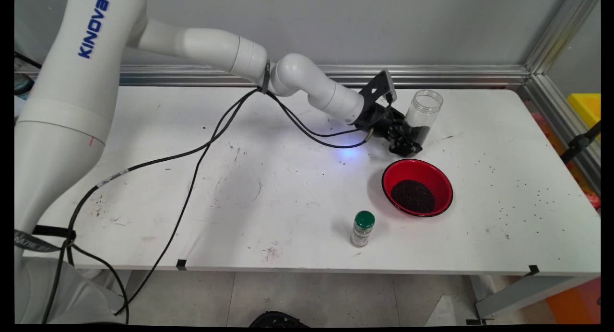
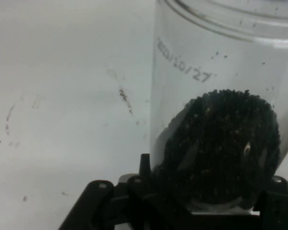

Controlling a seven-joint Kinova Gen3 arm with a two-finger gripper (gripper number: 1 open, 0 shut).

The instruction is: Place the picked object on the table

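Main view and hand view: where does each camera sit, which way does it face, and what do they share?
Main view: fixed above the table's near side, looking down across it to the wall; shows the white arm, cables and gripper.
Hand view: on the hand, looking along the gripper; its black linkage rises from the bottom edge.
Shared: the clear jar of dark grains, held in the gripper.
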